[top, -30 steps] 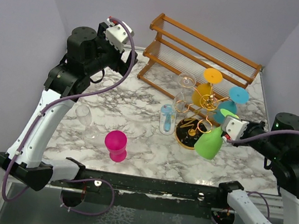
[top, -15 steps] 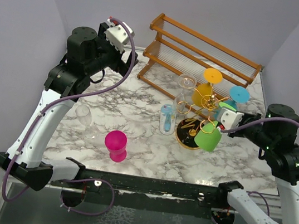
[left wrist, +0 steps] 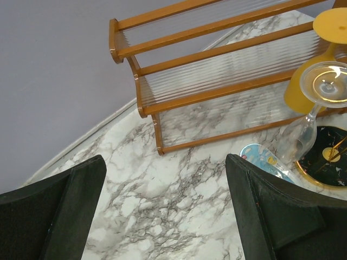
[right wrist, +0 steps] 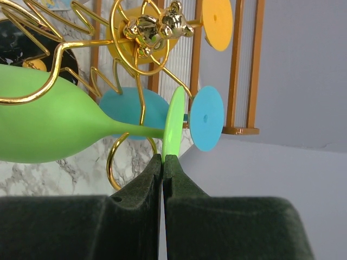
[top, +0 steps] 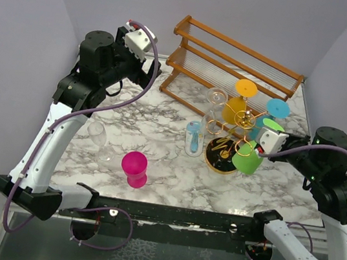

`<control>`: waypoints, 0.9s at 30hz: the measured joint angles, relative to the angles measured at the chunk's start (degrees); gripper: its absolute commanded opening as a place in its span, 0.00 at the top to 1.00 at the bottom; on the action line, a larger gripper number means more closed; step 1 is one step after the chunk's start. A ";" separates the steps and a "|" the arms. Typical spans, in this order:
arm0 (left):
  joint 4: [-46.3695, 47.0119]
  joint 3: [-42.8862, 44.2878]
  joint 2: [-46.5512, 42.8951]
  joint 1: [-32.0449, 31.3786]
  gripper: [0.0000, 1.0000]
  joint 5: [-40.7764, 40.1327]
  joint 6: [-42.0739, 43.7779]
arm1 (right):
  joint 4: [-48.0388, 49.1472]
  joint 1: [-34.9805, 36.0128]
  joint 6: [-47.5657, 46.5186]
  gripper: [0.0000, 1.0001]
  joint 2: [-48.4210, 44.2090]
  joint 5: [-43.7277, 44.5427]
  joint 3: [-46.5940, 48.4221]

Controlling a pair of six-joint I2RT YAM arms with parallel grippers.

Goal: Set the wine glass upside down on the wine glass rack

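Right gripper [top: 266, 132]: fingers pressed together on the edge of the green wine glass's foot; the right wrist view [right wrist: 163, 160] shows the thin disc pinched right at the tips.
Green wine glass [top: 246, 159]: mouth pointing down, foot up and tilted toward the right arm, with the bowl just beside the near-right side of the wine glass rack's base.
Glass vs. wire: in the right wrist view a gold curl crosses in front of the green bowl [right wrist: 49, 130] and another loop sits by the stem. Honestly can't tell if the stem is actually in a loop.
Wine glass rack [top: 220, 155]: gold wire stand on a round black base, right of the middle of the marble table [top: 161, 125], with a little gold bear [right wrist: 154, 30] on top.
Already on the rack: a yellow glass [top: 239, 104], a teal glass [top: 274, 112] and a clear glass [top: 215, 103], all foot-up.
Left gripper [left wrist: 164, 179]: fingers spread wide, nothing between them, held up high at the back left over the table.
Wooden shelf rack [top: 235, 64]: along the back wall.
Other stuff: a flat clear tray-like item with a blue piece on it just left of the rack base, a pink cup [top: 134, 167] near the front, and another clear glass [top: 97, 135] standing left of it.
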 measured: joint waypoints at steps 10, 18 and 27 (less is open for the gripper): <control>0.00 -0.04 0.00 0.00 0.06 0.57 0.07 | 0.00 0.00 0.72 0.99 -1.42 2.49 -1.16; 0.02 -0.17 -0.02 0.00 0.06 0.81 0.20 | 0.00 -0.61 1.29 0.97 -2.40 3.43 -2.69; 0.00 -0.92 -0.02 0.00 0.06 0.96 0.39 | -0.04 -1.79 1.68 0.88 -3.56 3.34 -3.26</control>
